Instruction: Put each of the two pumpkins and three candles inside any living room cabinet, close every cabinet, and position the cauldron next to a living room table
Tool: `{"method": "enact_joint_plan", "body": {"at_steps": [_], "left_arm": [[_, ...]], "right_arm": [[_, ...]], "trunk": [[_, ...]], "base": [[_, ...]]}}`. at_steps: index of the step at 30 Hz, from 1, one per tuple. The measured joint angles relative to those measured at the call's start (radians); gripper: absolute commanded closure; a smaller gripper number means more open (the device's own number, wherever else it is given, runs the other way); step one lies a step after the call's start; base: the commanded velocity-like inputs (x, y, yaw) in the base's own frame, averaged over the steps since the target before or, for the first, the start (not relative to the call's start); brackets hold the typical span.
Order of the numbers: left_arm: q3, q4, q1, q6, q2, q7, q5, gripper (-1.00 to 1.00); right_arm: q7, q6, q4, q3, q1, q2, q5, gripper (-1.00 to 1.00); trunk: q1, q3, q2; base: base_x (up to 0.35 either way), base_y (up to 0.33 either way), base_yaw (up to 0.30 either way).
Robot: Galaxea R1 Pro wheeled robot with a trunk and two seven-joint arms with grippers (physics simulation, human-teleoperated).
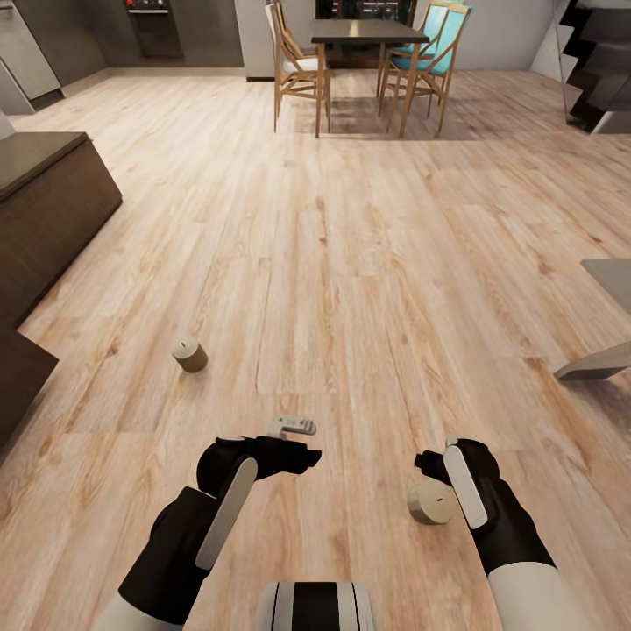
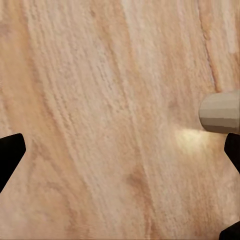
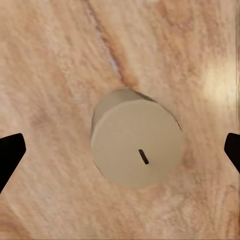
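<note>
Right wrist view shows a candle (image 3: 135, 145), a stubby tan cylinder with a paler flat top and a small dark wick, standing on the wooden floor (image 3: 50, 60) between the right gripper's (image 3: 120, 150) fingers, which are spread wide and clear of it. Head view counts two candles: this one (image 1: 431, 503) and a second (image 1: 189, 354) standing upright on the floor well ahead of the left gripper (image 1: 294, 427). The left fingers (image 2: 10, 155) are also spread wide over bare floor, with a candle's edge (image 2: 220, 112) just beside one finger.
</note>
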Motion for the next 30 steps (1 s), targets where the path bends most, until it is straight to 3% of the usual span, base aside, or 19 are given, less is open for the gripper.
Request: {"method": "enact_joint_plan", "body": {"at_steps": [8, 23, 30], "left_arm": [[-0.001, 0.005, -0.001, 0.000, 0.000, 0.031, -0.002, -1.00], [-0.001, -0.001, 0.001, 0.000, 0.000, 0.033, 0.001, -1.00], [-0.001, -0.001, 0.001, 0.000, 0.000, 0.034, 0.001, -1.00]], "right_arm": [[0.000, -0.001, 0.000, 0.000, 0.000, 0.000, 0.000, -1.00], [0.000, 0.000, -0.001, 0.001, 0.000, 0.001, -0.005, -1.00], [0.000, 0.000, 0.000, 0.000, 0.000, 0.000, -0.006, -1.00]], "trunk": [[0.000, 0.000, 0.000], [0.000, 0.000, 0.000], [0.003, -0.027, -0.002]], "base": [[0.066, -0.081, 0.000], [0.021, -0.016, 0.000], [0.000, 0.000, 0.000]]}}
